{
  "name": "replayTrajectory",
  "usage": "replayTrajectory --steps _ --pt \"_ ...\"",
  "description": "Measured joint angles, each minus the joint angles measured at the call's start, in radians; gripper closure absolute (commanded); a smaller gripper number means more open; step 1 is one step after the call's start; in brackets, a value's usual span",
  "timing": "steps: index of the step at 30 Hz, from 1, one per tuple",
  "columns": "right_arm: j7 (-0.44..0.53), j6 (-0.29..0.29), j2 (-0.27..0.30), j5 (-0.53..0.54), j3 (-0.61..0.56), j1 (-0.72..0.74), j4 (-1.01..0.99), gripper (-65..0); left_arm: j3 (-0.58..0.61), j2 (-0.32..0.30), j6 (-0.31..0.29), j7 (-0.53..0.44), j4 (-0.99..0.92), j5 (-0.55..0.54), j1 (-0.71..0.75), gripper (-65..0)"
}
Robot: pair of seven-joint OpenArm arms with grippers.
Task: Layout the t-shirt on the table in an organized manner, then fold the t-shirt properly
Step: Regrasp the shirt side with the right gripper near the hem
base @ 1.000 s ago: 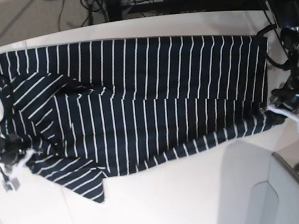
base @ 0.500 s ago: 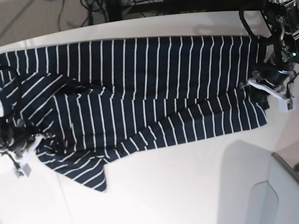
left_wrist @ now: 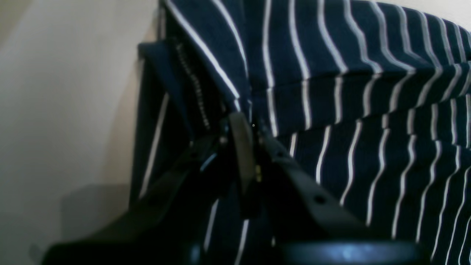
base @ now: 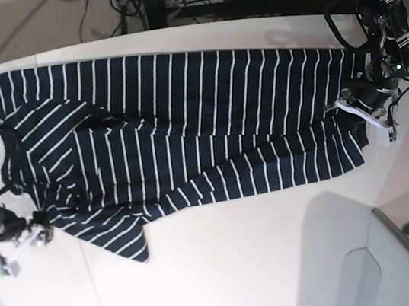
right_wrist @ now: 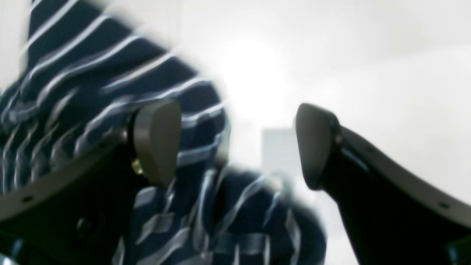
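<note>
The t-shirt (base: 186,132) is lying spread across the table (base: 238,271), its long axis running left to right in the base view. The left pincer (left_wrist: 246,110) is clenching the shirt's edge. The right pincer (right_wrist: 235,143) is standing released, seemingly beside blurred fabric.

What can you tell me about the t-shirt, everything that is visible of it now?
The t-shirt is dark navy soft fabric with thin white stripes. It lies spread lengthwise across the white table, mostly flat, with wrinkles and folded layers near one end and a pointed corner toward the near edge. The left gripper is shut on a bunched, stitched edge of it. The right gripper stands open just beside the other end, with nothing between its fingers.
</note>
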Motion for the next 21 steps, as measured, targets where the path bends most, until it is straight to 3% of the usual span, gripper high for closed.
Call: replayTrajectory --steps 2,5,12,18,21 --pt "0.086 0.002 -0.027 -0.086 -0.002 0.046 -0.121 -46.1 0.001 0.003 0.000 0.000 0.000 0.000 0.001 0.0" --pt "0.203 0.011 -0.054 -0.133 -0.002 0.067 -0.227 -46.1 0.000 0.001 0.000 0.000 0.000 0.000 0.001 0.0" --pt "0.217 -0.008 -0.066 -0.199 -0.002 0.081 -0.266 -45.8 0.000 0.002 0.000 0.000 -0.005 0.000 0.001 0.0" --pt "0.219 0.010 -0.097 -0.228 -0.002 0.081 -0.266 -26.1 -0.004 0.002 0.000 0.000 -0.033 0.001 0.001 0.0" --pt "0.216 0.005 -0.090 -0.229 -0.002 0.081 -0.266 -23.9 -0.004 0.003 -0.003 0.000 -0.033 0.000 0.000 0.0"
